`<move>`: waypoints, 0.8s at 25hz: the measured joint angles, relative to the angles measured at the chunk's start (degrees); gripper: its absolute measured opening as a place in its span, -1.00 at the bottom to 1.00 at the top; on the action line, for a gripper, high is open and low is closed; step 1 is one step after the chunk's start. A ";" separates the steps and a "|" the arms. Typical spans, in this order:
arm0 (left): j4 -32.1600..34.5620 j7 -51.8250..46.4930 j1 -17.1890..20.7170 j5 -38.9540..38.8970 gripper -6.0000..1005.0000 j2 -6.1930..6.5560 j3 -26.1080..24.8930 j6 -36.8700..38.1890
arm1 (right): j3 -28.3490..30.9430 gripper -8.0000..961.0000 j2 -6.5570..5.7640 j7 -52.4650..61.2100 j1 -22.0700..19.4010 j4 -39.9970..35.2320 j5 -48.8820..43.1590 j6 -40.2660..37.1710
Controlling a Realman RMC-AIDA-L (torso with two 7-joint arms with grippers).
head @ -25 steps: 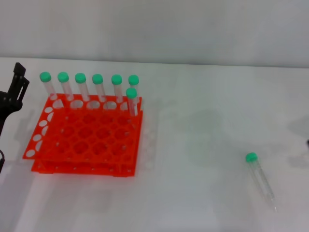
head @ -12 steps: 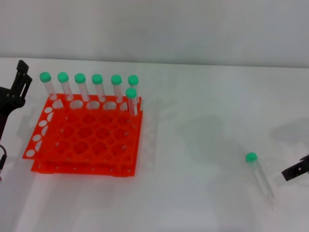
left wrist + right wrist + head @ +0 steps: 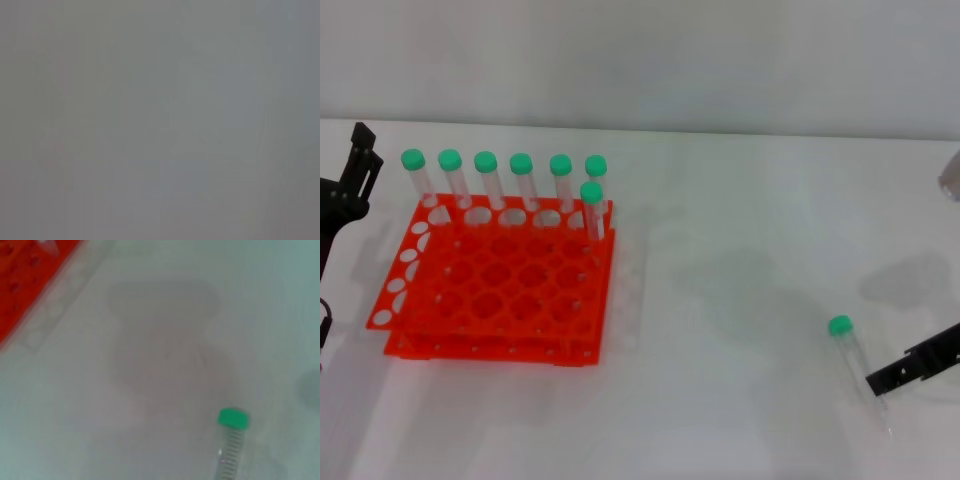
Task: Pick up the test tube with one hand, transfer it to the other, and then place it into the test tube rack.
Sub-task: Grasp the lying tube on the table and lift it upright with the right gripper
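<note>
Test tube (image 3: pixel 857 364) is seen lying flat on the white table (image 3: pixel 740 400) at about four o'clock in the head view, green cap toward twelve and tapered tip toward five, well apart from the test tube rack (image 3: pixel 495 285) at nine o'clock, where seven capped tubes (image 3: pixel 505 185) are stood upright along the far rows. The right gripper (image 3: pixel 920 365) is reached in low from the four o'clock edge, a dark finger just beside the tube's lower end, though whether its fingers are apart or together cannot be told. The left gripper (image 3: pixel 350 190) is held raised at the nine o'clock edge, beside the rack, its finger spread likewise undetermined.
</note>
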 joint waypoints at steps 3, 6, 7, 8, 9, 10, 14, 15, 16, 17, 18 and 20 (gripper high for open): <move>0.00 0.05 -0.08 -0.02 0.52 0.01 0.00 -0.23 | -2.17 0.60 0.01 0.55 0.05 1.32 0.00 -1.18; 0.00 0.07 -0.10 -0.02 0.52 0.05 0.00 -0.54 | -3.61 0.58 0.02 0.82 0.26 2.12 -0.01 -1.90; 0.00 0.07 -0.12 -0.02 0.52 0.07 0.00 -0.57 | -3.82 0.58 0.04 0.84 0.31 2.22 -0.01 -1.96; 0.00 0.08 -0.14 -0.02 0.52 0.09 0.01 -0.57 | -4.25 0.58 0.06 0.97 0.35 2.31 0.00 -2.12; 0.00 0.08 -0.16 -0.02 0.52 0.10 0.00 -0.57 | -4.74 0.57 0.07 1.14 0.38 2.32 0.00 -2.32; 0.00 0.09 -0.16 -0.02 0.52 0.10 -0.01 -0.57 | -5.28 0.57 0.07 1.32 0.38 2.30 0.01 -2.46; 0.01 0.09 -0.16 -0.02 0.52 0.10 -0.61 -0.57 | -7.67 0.55 0.11 2.59 0.48 1.84 0.05 -3.30; 0.01 0.09 -0.12 -0.02 0.52 0.10 -0.66 -0.57 | -8.12 0.54 0.12 2.87 0.53 1.83 0.04 -3.47; 0.01 0.09 -0.08 -0.01 0.52 0.09 -0.68 -0.57 | -8.71 0.54 0.12 3.24 0.65 1.82 0.02 -3.69; 0.01 0.09 -0.06 -0.01 0.52 0.09 -0.69 -0.57 | -9.22 0.53 0.12 3.57 0.74 1.82 -0.04 -3.90; 0.01 0.09 -0.03 -0.01 0.52 0.09 -0.69 -0.57 | -9.72 0.53 0.11 3.95 0.83 1.82 -0.18 -4.14; 0.01 0.09 -0.02 0.01 0.52 0.09 -0.70 -0.57 | -10.64 0.52 0.03 4.61 0.96 1.82 -0.43 -4.55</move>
